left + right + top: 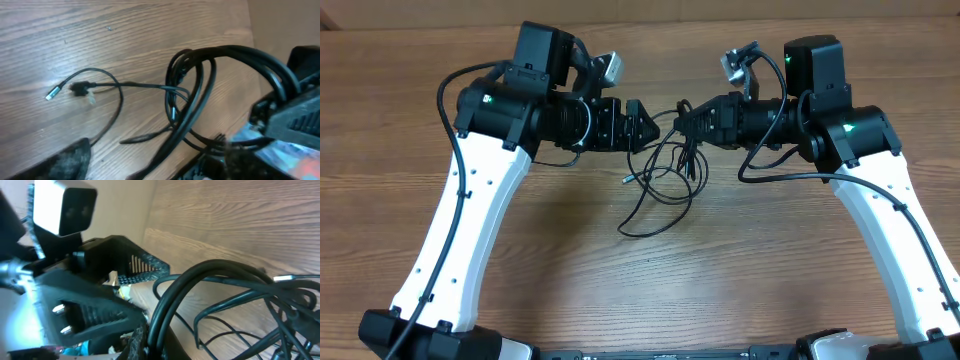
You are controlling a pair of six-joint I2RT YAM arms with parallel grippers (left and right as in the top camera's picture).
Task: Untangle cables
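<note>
Even, fairly bright light fell from above, leaving soft shadows on the bench (pixel 570 260) beneath the arms. Both wrist views were blurred close to the jaws. A pale sheen washed the wood beyond them, and the nearest cables (pixel 250 54) looked smeared.

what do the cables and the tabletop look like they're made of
The cables: black sheath, probably rubber or soft plastic, with a dull sheen and smooth bends; one plug tip looks like silvery metal. The tabletop: brown wood grain with faint gloss; real wood or laminate, can't tell.
</note>
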